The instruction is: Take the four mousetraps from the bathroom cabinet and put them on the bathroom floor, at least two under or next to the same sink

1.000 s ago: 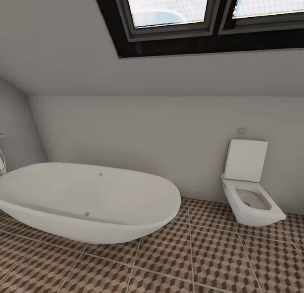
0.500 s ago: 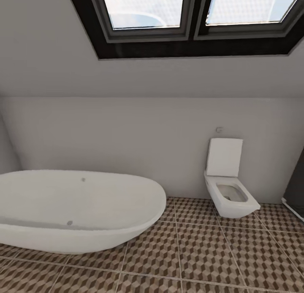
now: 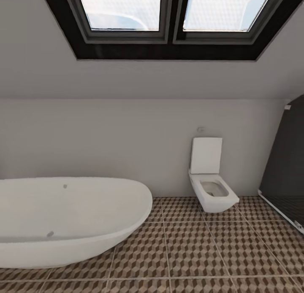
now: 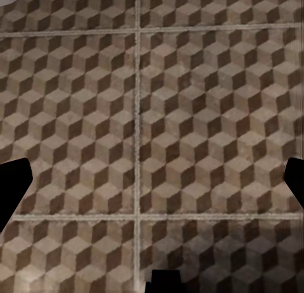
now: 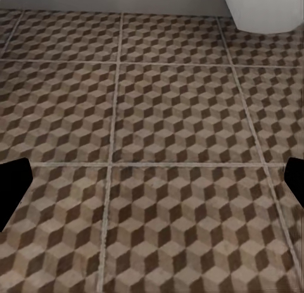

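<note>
Brown, beige and white cube-patterned tiles with pale grout lines made up the bathroom floor (image 3: 198,251), which ran from the foreground to the plain grey back wall. On it stood an oval white bathtub (image 3: 67,217) at the left, and a white wall-hung toilet (image 3: 211,187) with its lid raised further right. A dark-framed skylight (image 3: 169,19) sat in the sloped ceiling above, and a dark grey shower enclosure (image 3: 285,166) edged in at the far right.

The left gripper (image 4: 152,173) pointed down at bare floor, its two dark fingertips showing at opposite edges of the wrist view, spread wide with nothing between them. The right gripper (image 5: 152,179) was likewise wide open and empty over the tiles, with the base of a white fixture near the far edge of its view.

The step in hand looked like searching or travelling, and doing it well probably meant turning the base steadily until the orange-brown wooden cabinet came into sight, arms tucked clear of bathtub and toilet. How the mousetraps lay relative to either gripper could not be told; presumably they were in that cabinet.
</note>
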Robot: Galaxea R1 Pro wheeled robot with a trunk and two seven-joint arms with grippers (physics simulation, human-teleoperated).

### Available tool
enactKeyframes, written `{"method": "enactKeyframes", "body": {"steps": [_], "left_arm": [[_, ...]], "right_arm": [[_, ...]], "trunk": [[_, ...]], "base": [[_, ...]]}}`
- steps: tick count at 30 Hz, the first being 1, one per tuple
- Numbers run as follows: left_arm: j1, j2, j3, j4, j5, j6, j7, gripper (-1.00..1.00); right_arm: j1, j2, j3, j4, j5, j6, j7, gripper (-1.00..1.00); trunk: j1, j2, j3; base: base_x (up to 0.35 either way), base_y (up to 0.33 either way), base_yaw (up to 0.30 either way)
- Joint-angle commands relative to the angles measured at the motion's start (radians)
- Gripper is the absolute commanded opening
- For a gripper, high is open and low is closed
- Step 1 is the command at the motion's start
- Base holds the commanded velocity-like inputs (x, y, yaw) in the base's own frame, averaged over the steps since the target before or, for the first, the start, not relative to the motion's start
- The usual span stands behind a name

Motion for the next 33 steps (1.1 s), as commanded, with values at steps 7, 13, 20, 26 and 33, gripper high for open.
{"method": "enactKeyframes", "body": {"steps": [7, 13, 20, 26, 33], "left_arm": [[0.001, 0.000, 0.001, -0.001, 0.000, -0.002, 0.000, 1.00], [0.001, 0.000, 0.001, -0.001, 0.000, -0.002, 0.000, 1.00], [0.001, 0.000, 0.001, -0.001, 0.000, -0.002, 0.000, 1.00], [0.000, 0.000, 0.001, -0.001, 0.000, -0.002, 0.000, 1.00], [0.001, 0.000, 0.001, -0.001, 0.000, -0.002, 0.000, 1.00]], "right_arm": [[-0.001, -0.001, 0.001, 0.001, 0.006, -0.002, -0.007, 1.00], [-0.001, -0.001, 0.001, 0.001, 0.006, -0.002, -0.007, 1.00], [-0.001, -0.001, 0.001, 0.001, 0.006, -0.002, -0.007, 1.00], [-0.001, -0.001, 0.001, 0.001, 0.006, -0.002, -0.007, 1.00], [-0.001, -0.001, 0.001, 0.001, 0.006, -0.002, -0.007, 1.00]], "trunk": [[0.000, 0.000, 0.004], [0.000, 0.000, 0.009], [0.000, 0.000, 0.014], [0.000, 0.000, 0.018], [0.000, 0.000, 0.021]], "base": [[0.000, 0.000, -0.245], [0.000, 0.000, -0.245], [0.000, 0.000, -0.245], [0.000, 0.000, -0.245], [0.000, 0.000, -0.251]]}}
